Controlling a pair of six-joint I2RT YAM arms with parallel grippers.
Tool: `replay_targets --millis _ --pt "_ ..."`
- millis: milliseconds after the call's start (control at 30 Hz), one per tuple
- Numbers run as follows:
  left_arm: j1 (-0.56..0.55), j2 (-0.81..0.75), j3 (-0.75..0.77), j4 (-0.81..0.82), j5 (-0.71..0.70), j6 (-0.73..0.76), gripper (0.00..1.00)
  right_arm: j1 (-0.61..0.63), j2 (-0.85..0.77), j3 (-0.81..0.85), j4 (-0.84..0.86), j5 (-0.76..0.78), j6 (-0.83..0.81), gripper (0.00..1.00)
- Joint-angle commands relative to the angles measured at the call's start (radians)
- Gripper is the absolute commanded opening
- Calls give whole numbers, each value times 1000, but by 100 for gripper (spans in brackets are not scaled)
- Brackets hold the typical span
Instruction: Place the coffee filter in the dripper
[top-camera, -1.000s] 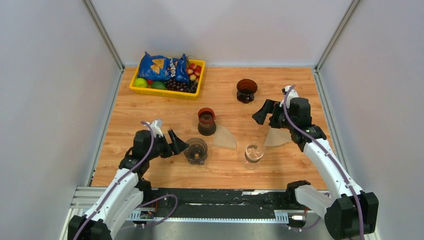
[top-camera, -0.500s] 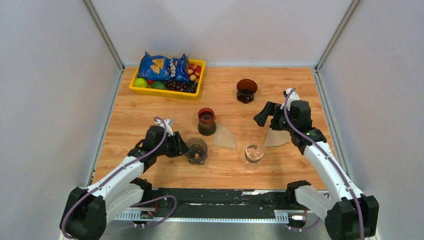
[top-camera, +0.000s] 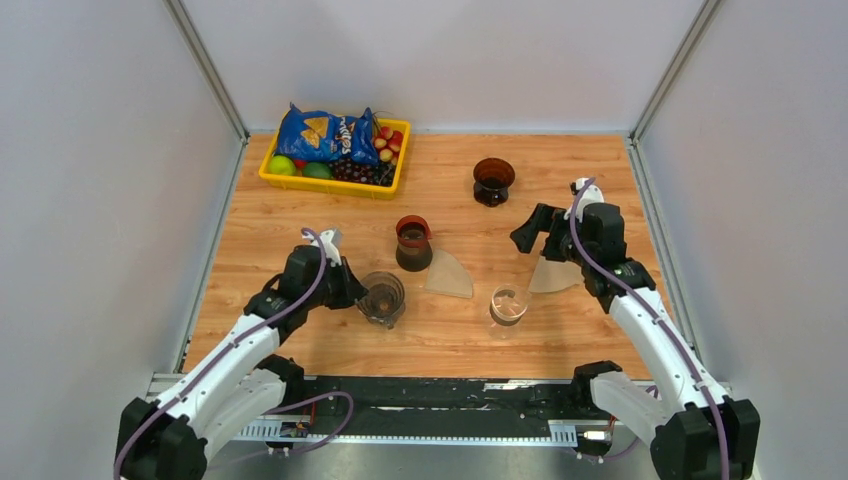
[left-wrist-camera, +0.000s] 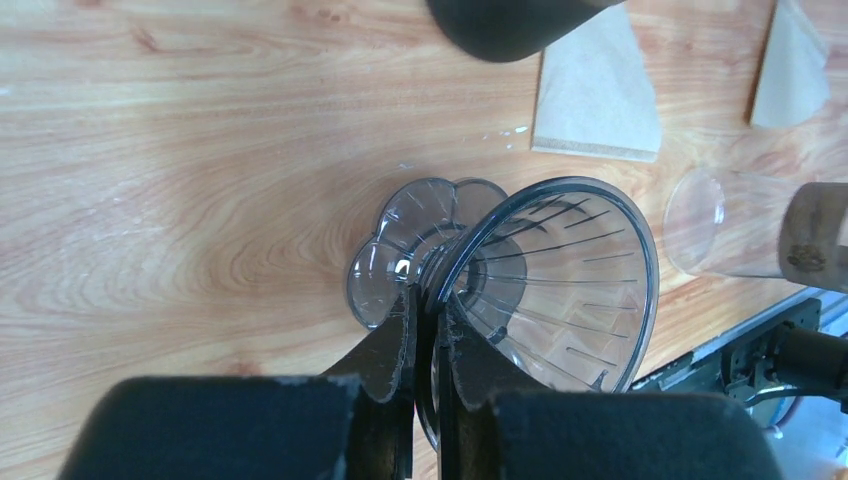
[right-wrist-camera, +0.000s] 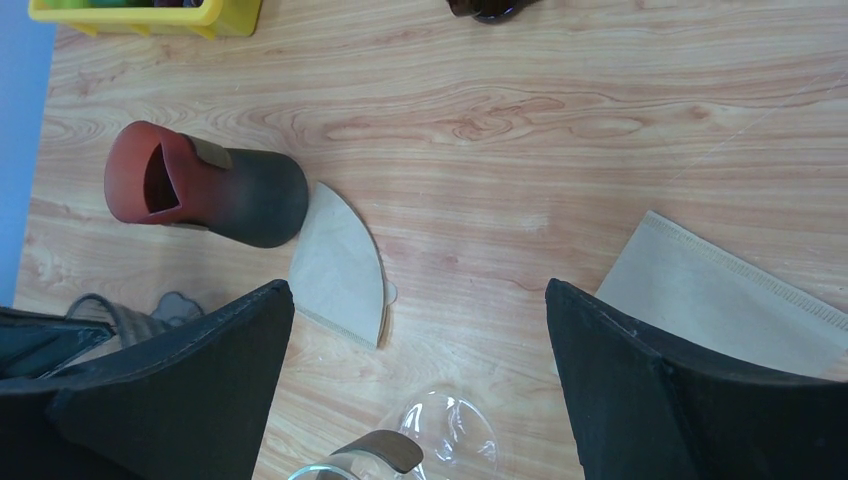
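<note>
l arm (top-camera: 245, 340) low, l tool (left-wrist-camera: 425, 325) pinching tilted dripper (left-wrist-camera: 570, 270) rim, r tool (right-wrist-camera: 415, 300) wide near filter (right-wrist-camera: 725, 300)

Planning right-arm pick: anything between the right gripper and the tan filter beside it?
Nothing visible: the open right gripper hangs well above the table near the tan paper coffee filter, which lies uncovered on the wooden table.

Yellow plastic tray (top-camera: 330, 187) sits far-left on the light wooden worktop (top-camera: 300, 230). It holds a blue chip bag (top-camera: 325, 132), green limes (top-camera: 282, 165) and small red and dark fruit. Red-rimmed dark jug (top-camera: 413, 243) upright mid-worktop. Clear glass tumbler (top-camera: 508, 305) near front, right of centre.
</note>
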Motion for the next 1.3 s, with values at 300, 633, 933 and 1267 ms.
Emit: replay_targets --millis 300,633,933,1267 --pt "-9 -178 177 -47 169 77 0 2 -128 -30 29 280 14 100" --pt "-79 -51 360 -16 375 122 0 0 -204 -57 28 339 8 100" --pt "-279 252 643 -35 322 145 0 1 -240 -90 25 404 20 100" --pt "-440 610 904 -100 263 123 0 1 -291 -111 -17 600 77 100"
